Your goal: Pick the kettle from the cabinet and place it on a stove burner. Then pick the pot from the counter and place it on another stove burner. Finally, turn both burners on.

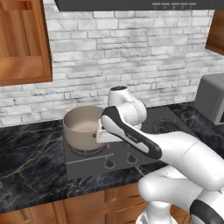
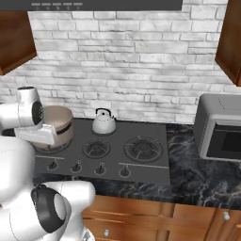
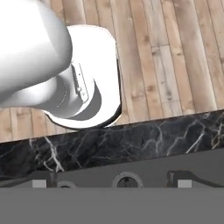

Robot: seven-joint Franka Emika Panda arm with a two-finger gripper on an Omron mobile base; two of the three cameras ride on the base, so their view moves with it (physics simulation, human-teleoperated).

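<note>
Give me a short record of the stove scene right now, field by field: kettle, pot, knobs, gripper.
kettle: kettle upright on the back burner of the cooktop
pot: pot on the left front burner, partly behind the arm
free burners: two ringed burners bare
knobs: row of knobs along the cooktop's front edge
gripper: finger tips low over the counter edge and knobs; open or shut unclear

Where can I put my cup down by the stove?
The black counter left of the pot is bare, and so is the counter between the cooktop and the microwave. The cooktop's back left is crowded: pot, kettle and the arm.
</note>
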